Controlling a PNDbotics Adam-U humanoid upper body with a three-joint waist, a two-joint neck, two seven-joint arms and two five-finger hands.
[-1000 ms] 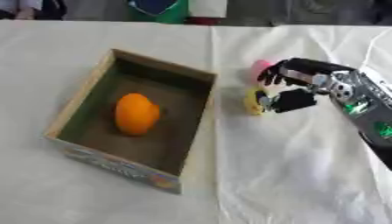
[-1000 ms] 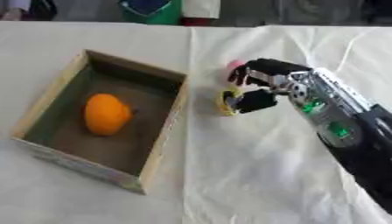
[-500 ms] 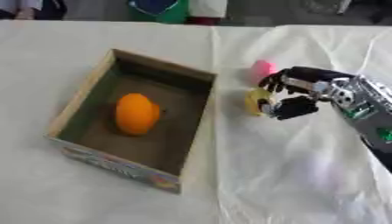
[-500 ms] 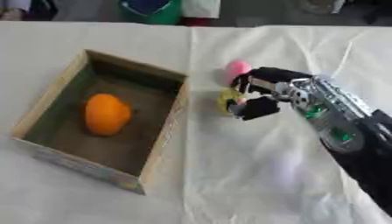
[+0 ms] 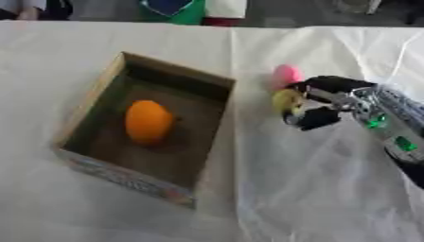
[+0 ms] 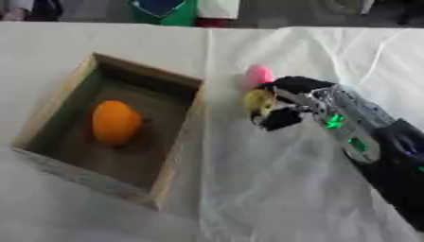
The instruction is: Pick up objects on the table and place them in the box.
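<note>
A cardboard box point(image 5: 218, 82) sits left of centre with an orange fruit point(image 5: 148, 121) lying inside it. To the right of the box, my right hand point(image 5: 327, 101) has its fingers and thumb curled round a small yellow object point(image 5: 286, 99). A pink object point(image 5: 287, 74) rests on the white cloth just behind the yellow one, beside my fingers. My right arm runs in from the lower right. My left hand shows in neither view.
The table is covered by a white cloth point(image 5: 314, 189) with folds. At the far edge stand a green and blue item point(image 5: 172, 9) and a white and red item point(image 5: 224, 10).
My right hand has closed round the yellow object and shifted slightly, so the pink object now shows fully behind it. The box and orange fruit have not moved.
</note>
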